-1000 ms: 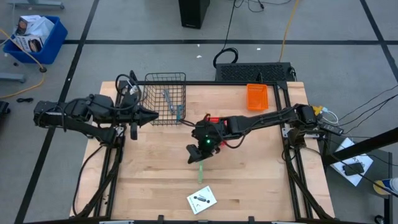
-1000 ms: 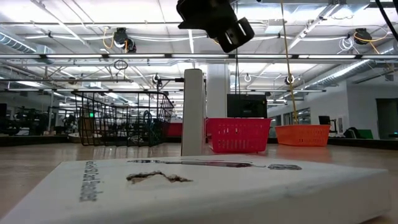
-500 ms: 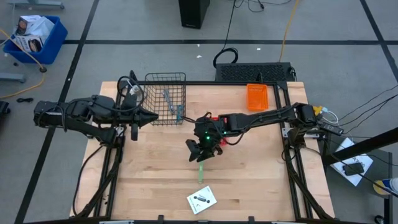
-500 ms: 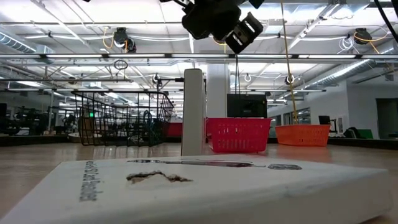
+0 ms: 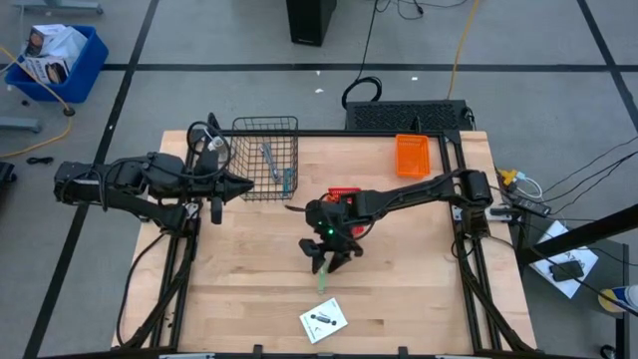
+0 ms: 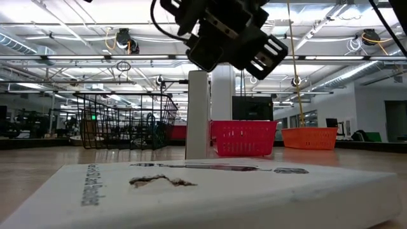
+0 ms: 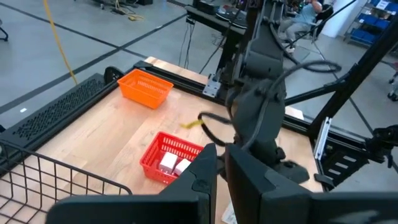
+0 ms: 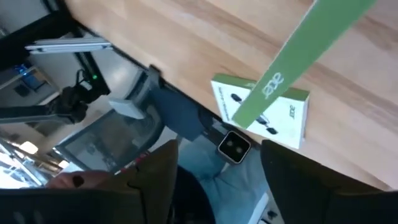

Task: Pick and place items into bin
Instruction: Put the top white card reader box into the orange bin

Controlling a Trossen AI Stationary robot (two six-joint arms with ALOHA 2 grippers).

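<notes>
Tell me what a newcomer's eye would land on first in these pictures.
First, the right gripper, fingers open, poised over the slim green-sided box standing on edge on the wooden table near its middle. Next, the flat white printed box near the table's front edge, just beyond the standing box. Then the dark wire basket at the back edge, a grey metal tool inside it, with the left gripper waiting beside it.

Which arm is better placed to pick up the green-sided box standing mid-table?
Right. The right gripper hangs open directly over the green-sided box, which shows ahead of its fingers in the right wrist view. The left gripper waits far off beside the wire basket.
</notes>
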